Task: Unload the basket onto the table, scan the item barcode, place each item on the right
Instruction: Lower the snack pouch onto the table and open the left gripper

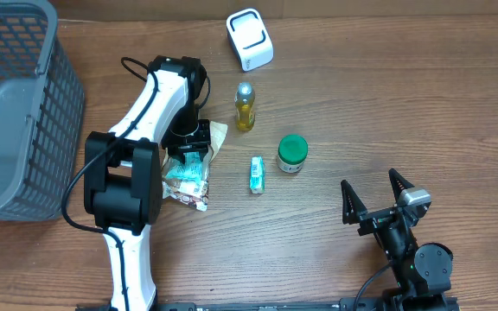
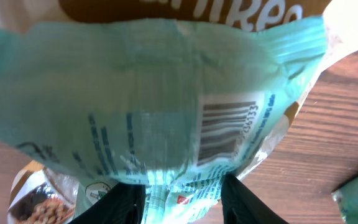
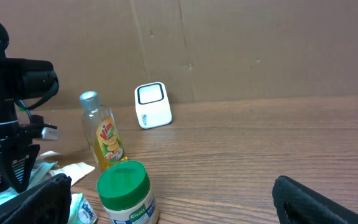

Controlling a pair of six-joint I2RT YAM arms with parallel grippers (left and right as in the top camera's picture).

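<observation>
A crumpled teal packet lies on a brown snack bag (image 1: 187, 173) on the table beside the left arm. In the left wrist view the packet (image 2: 154, 93) fills most of the frame, with its barcode (image 2: 227, 130) facing the camera. My left gripper (image 2: 183, 202) points down over it (image 1: 187, 151). Its fingers (image 2: 126, 205) stand apart on either side of the packet's lower end, without pinching it. The white scanner (image 1: 250, 39) stands at the back of the table and also appears in the right wrist view (image 3: 152, 105). My right gripper (image 1: 377, 200) rests wide open at the front right (image 3: 173, 199), holding nothing.
A yellow bottle (image 1: 245, 106), a green-lidded jar (image 1: 292, 154) and a small tissue pack (image 1: 257, 174) stand between the bag and the right arm. A grey mesh basket (image 1: 15, 112) fills the far left. A cardboard wall backs the table.
</observation>
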